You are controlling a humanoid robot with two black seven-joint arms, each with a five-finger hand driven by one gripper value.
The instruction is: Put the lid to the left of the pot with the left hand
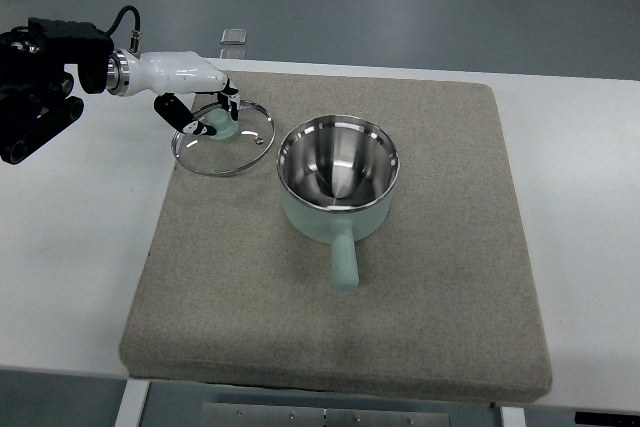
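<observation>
Lid [225, 137] lies left of pot [338, 179], its knob gripped by left hand [205, 105].

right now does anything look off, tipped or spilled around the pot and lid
Nothing stands out. The pot sits upright and empty on the grey mat, handle toward the near edge. The glass lid is left of it, apart from it, with the left hand at its knob. No spill or damage shows.

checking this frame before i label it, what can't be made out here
- Top view: whether the left hand grips the lid knob; its fingers cover the knob.
- Whether the lid rests on the mat or hangs above it: the steep angle hides this.
- Small object behind the mat: too small to identify.
- Right hand: out of frame.
</observation>
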